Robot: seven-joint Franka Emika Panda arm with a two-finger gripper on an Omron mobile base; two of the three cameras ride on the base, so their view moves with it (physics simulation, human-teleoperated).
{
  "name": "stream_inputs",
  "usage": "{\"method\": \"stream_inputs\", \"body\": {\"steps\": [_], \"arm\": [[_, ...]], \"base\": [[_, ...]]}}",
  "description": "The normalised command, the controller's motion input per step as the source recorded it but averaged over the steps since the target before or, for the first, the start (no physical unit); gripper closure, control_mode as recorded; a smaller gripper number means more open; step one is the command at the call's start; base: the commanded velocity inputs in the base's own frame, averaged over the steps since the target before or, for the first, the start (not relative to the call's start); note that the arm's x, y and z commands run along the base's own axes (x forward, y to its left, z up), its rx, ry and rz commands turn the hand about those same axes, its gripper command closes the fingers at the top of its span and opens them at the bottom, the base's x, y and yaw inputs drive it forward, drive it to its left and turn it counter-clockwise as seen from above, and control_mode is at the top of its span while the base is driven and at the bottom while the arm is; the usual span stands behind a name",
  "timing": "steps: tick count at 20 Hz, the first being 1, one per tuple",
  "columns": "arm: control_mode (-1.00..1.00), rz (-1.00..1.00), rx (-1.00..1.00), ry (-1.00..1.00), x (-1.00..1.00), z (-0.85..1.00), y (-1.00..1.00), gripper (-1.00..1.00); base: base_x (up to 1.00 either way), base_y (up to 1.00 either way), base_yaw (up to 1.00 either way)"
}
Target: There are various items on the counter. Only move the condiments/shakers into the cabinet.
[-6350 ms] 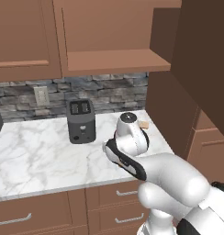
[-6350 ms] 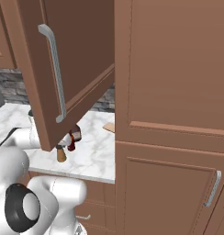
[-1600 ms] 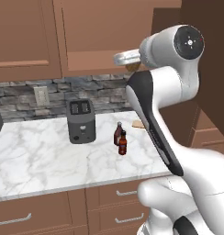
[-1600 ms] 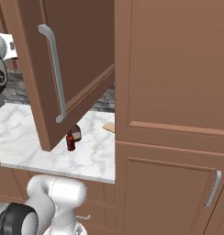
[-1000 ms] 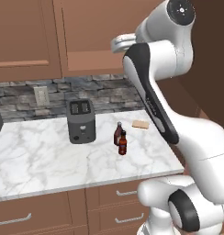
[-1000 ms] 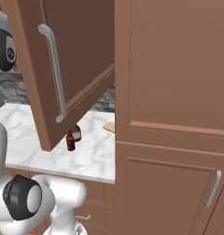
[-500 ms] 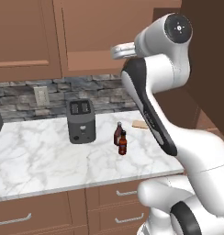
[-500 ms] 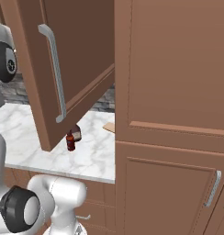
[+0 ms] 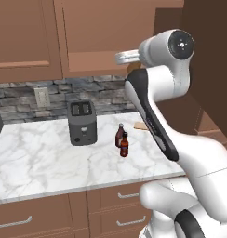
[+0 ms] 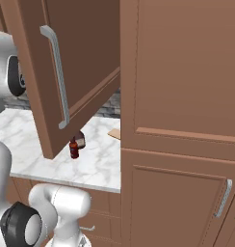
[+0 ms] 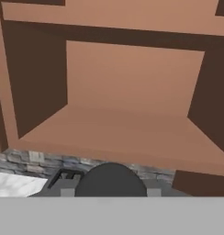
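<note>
The arm reaches up to the open cabinet (image 9: 101, 62), its wrist at the front edge of the shelf (image 11: 127, 133); in the hand view a round dark cap (image 11: 110, 180) sits between the gripper (image 11: 109, 192) tips, just in front of the shelf's edge – the fingers appear pinched on the shaker (image 11: 110, 181), though its body is hidden below the cap. The shelf itself is plain brown wood, with side walls and a back panel behind it. On the counter (image 9: 41, 153) stand 2 bottles (image 9: 122, 139) touching or nearly so – the red-labelled 1 (image 9: 124, 145) in front, the pale-capped 1 (image 9: 119, 135) just behind it; the toaster (image 9: 83, 122) stands to their left near the stone backsplash (image 9: 55, 97), and the slab (image 9: 141, 125) lies to their right, partly hidden by the arm. In the right base view the open cabinet door (image 10: 52, 72) with its metal handle (image 10: 56, 77) hangs over the counter, and the bottles show just below its lower edge; a tall wooden cupboard (image 10: 182, 120) stands to the right.
</note>
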Motion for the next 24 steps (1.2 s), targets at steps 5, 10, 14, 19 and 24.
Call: {"method": "stream_inputs", "body": {"steps": [5,10,14,19,24], "arm": [[-1.0,0.0,0.01,0.0,0.27,0.02,-0.05,1.0],[-1.0,0.0,0.02,0.0,0.42,0.15,0.0,1.0],[-1.0,0.0,0.0,0.0,0.56,0.07,0.0,1.0],[-1.0,0.0,0.0,0.0,0.64,0.0,0.0,1.0],[-1.0,0.0,0.0,0.0,0.62,-0.09,-0.01,1.0]], "base": [[0.0,0.0,0.0],[0.0,0.0,0.0],[0.0,0.0,0.0],[0.0,0.0,0.0],[0.0,0.0,0.0]]}}
